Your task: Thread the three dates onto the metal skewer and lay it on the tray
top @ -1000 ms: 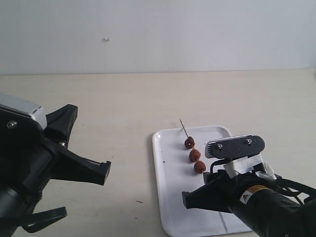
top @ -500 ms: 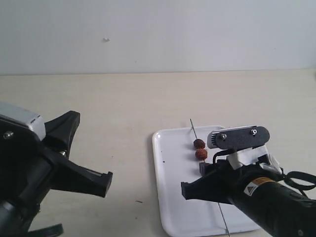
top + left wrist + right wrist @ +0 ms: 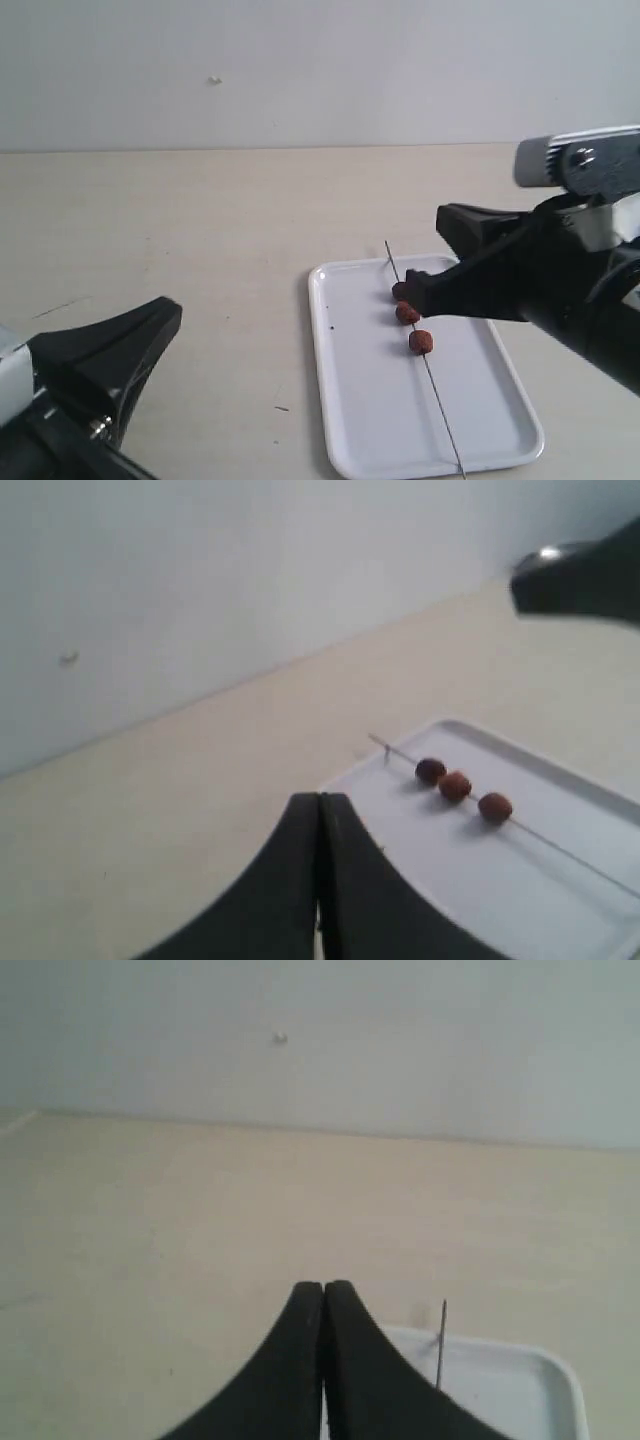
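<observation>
The white tray (image 3: 365, 400) lies on the table right of centre. The thin metal skewer (image 3: 440, 405) rests lengthwise on it, its far tip poking past the far rim. Three reddish-brown dates (image 3: 421, 342) are threaded along its far half. My right gripper (image 3: 418, 292) hovers above the dates, shut and empty, and partly covers the farthest one. My left gripper (image 3: 165, 318) is at the left, well away from the tray, shut on nothing. The left wrist view shows the dates (image 3: 455, 785), the skewer (image 3: 560, 850) and the tray (image 3: 560, 910) beyond the shut left gripper (image 3: 320, 802). In the right wrist view only the skewer tip (image 3: 441, 1345) and a tray corner (image 3: 530, 1385) show past the shut right gripper (image 3: 324, 1288).
A bare beige tabletop (image 3: 220, 220) runs back to a plain pale wall (image 3: 320, 70). A few dark specks sit on the tray's left part (image 3: 331, 324) and on the table (image 3: 283, 408). The right arm's black body (image 3: 585, 575) shows in the left wrist view.
The right gripper has let go of the skewer and risen up and to the right; the skewer with its dates lies on the tray. The left arm has drawn back.
</observation>
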Controlling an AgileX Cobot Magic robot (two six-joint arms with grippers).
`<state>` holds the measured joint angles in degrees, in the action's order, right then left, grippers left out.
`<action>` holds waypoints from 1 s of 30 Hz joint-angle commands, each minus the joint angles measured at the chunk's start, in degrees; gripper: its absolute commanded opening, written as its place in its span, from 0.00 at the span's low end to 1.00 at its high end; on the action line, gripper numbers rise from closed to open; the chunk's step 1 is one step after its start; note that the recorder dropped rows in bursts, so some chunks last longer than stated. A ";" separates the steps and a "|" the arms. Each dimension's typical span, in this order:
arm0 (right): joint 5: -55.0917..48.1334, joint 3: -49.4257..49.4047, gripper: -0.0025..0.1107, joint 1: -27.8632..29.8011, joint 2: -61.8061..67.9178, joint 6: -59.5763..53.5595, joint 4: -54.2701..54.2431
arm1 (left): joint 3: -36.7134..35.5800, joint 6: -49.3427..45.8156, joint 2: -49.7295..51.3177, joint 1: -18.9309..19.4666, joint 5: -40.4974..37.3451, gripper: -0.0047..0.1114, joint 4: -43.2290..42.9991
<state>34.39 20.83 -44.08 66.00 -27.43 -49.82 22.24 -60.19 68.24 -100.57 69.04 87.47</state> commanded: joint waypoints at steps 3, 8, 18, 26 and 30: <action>-0.06 0.17 0.02 -0.19 -8.45 -1.02 -0.24 | -0.31 0.60 -0.51 -0.72 0.92 0.04 12.48; -0.06 0.17 0.02 -0.19 -11.27 -1.02 -0.24 | -0.31 0.60 -0.51 -0.72 0.92 0.04 12.48; -1.70 0.17 0.02 1.36 -13.15 -2.60 -0.40 | -0.31 0.60 -0.51 -0.72 0.92 0.04 12.48; -43.59 0.17 0.02 36.78 -39.04 -14.81 4.37 | -0.31 0.60 -0.51 -0.72 0.92 0.04 12.48; -48.85 0.17 0.02 47.92 -53.71 -14.71 6.91 | -0.31 0.60 -0.51 -0.72 0.92 0.04 12.48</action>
<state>-11.57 20.73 0.75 16.87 -41.39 -44.33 22.24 -59.95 68.15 -100.95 69.04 99.79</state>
